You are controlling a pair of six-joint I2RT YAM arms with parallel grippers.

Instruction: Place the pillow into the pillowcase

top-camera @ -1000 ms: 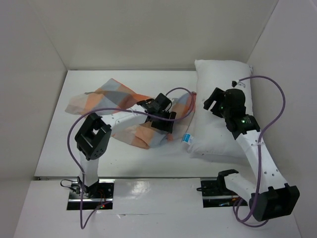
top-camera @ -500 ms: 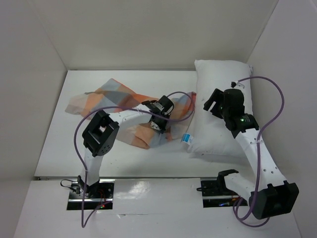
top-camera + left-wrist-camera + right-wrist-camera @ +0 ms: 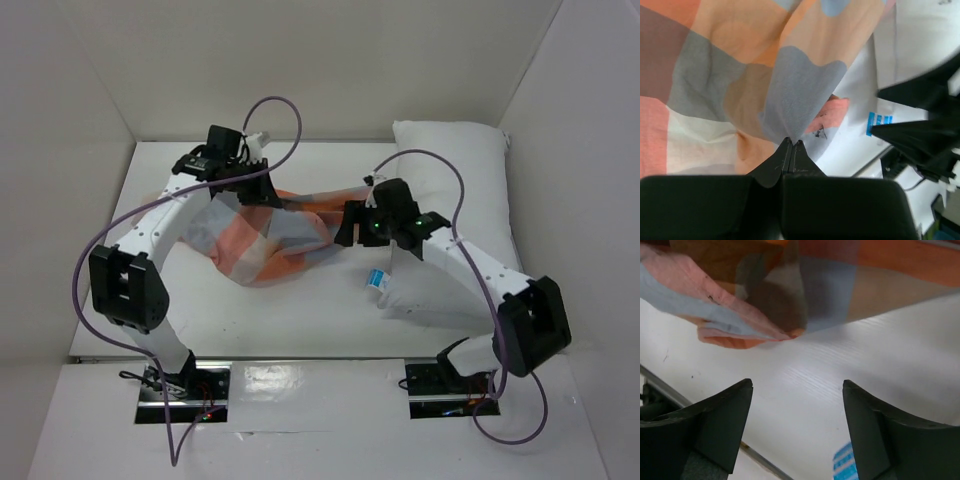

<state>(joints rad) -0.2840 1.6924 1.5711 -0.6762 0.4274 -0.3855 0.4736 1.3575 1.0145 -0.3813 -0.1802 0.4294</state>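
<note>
The checked pillowcase (image 3: 270, 235) hangs bunched above the middle of the table, lifted at its back-left end. My left gripper (image 3: 245, 190) is shut on a fold of it; in the left wrist view the jaws pinch the grey-blue cloth (image 3: 791, 142) at their tips. The white pillow (image 3: 455, 190) lies along the right wall, its blue label (image 3: 377, 280) at the near left corner. My right gripper (image 3: 349, 224) stands open just right of the pillowcase's free end. In the right wrist view the pillowcase (image 3: 790, 285) lies beyond the open gripper (image 3: 797, 385), nothing between the fingers.
White walls close in the table at the back, left and right. The right arm's dark links (image 3: 920, 130) show close beside the hanging cloth in the left wrist view. The blue label (image 3: 847, 462) lies just under the right finger. Purple cables loop above both arms.
The left gripper shut on the pillowcase and swung it up and to the back left. The right arm came off the pillow and moved left to the cloth's right end.
</note>
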